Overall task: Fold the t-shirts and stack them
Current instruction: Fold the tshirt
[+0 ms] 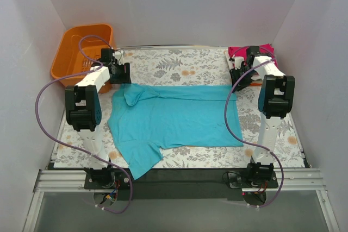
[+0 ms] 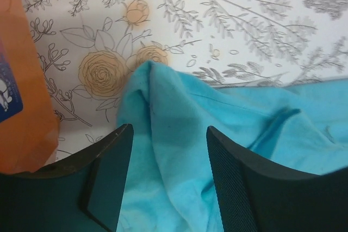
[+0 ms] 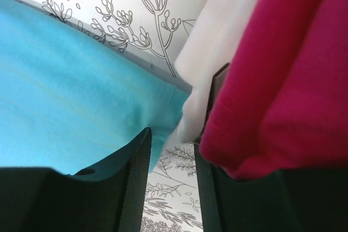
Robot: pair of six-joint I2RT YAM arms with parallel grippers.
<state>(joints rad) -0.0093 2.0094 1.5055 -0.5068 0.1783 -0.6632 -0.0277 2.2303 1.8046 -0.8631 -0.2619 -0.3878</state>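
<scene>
The flowered table (image 1: 179, 69) carries the soft teal shirt (image 1: 179, 118), half-folded at its centre. At the far right corner, the pink shirt (image 3: 283, 69) and white shirt (image 3: 217, 42) hide part of the right gripper (image 3: 173, 139), which is narrowly parted and empty. The left gripper (image 2: 168, 131) gapes wide around a raised teal fold.

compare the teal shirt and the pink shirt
The teal shirt lies spread out in the middle; the pink shirt is a small bundle at the far right corner. As it lies, the teal shirt covers far more area than the pink shirt. The teal shirt touches the white cloth at its far right corner; the pink shirt rests against white cloth. Both are plain fabric.
</scene>
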